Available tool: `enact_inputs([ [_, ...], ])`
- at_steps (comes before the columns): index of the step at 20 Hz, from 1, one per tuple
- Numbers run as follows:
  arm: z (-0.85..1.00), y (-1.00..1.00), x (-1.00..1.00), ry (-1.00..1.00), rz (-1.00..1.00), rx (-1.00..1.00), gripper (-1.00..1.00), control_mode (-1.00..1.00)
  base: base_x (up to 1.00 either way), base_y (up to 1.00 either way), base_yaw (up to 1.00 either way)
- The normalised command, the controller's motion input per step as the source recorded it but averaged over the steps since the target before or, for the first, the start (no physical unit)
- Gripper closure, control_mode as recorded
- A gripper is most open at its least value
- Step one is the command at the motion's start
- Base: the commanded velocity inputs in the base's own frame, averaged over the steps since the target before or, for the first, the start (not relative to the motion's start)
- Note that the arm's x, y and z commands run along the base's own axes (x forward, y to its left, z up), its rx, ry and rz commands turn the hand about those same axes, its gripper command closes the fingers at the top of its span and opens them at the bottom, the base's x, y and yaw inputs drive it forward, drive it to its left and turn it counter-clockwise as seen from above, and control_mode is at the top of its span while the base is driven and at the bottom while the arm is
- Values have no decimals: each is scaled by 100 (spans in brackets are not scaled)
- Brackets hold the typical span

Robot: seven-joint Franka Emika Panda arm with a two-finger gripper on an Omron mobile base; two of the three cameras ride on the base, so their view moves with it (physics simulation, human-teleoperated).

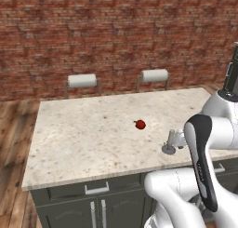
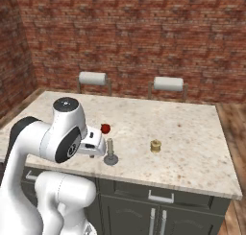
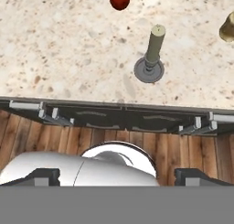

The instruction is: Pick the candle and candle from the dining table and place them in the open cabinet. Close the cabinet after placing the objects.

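Two candles stand on the dining table (image 2: 202, 152): stick candle (image 3: 154, 45) near its front edge, squat candle (image 2: 155, 146) well right. Light, tippy; I'd grip mid-stem. Fingers (image 3: 45, 175) spread wide, empty.

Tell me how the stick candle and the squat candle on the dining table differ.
The stick candle is tall, slim and pale beige; the squat candle is short, stubby and yellowish-tan. The stick candle stands on a round grey disc base; the squat candle shows no such base. The stick candle is nearer the red fruit and the table's front edge. Both stand upright on the dining table, untouched.
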Motion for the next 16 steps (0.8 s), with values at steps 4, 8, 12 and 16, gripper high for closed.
enact_inputs([
  [4,-28,-25,8,-1,0,0,-100,-100,0,0,0],
  [8,-32,-16,11,0,0,0,-100,-100,0,0,0],
  [12,-31,-4,30,0,0,0,-100,-100,0,0,0],
  [16,-28,-2,37,-4,0,0,-100,-100,0,0,0],
])
